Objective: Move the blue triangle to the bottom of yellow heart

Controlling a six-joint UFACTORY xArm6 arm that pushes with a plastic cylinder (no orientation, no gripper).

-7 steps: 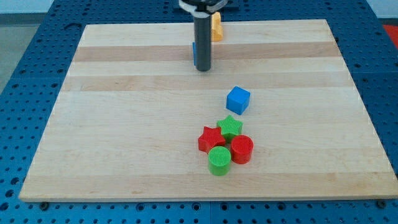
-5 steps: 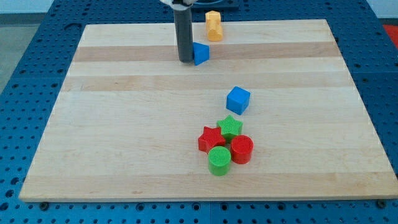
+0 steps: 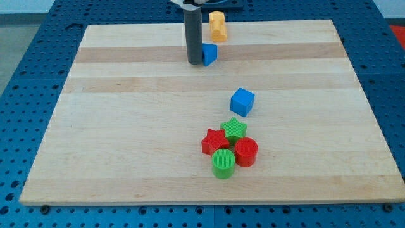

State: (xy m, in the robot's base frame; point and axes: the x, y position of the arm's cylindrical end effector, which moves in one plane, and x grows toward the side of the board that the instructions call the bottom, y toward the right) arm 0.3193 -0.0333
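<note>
- Camera view shows the blue triangle (image 3: 209, 54) near the view's top of the worktop (image 3: 126, 126), just below and a little left of the yellow heart (image 3: 217, 26), with a clear gap between them.
- My tip (image 3: 194, 62) stands at the triangle's left side, touching or nearly so; there is no gripper here, only the rod, so nothing is grasped.
- I judge the triangle small, light and rigid, likely to slide easily on smooth wood, and apt to swivel if pressed off-centre; a push squarely on a flat face suits best.
- Well apart, lower down, sits a blue cube (image 3: 242, 101).
- Below it cluster a green star (image 3: 235, 128), red star (image 3: 214, 141), red cylinder (image 3: 246, 152) and green cylinder (image 3: 223, 163).
</note>
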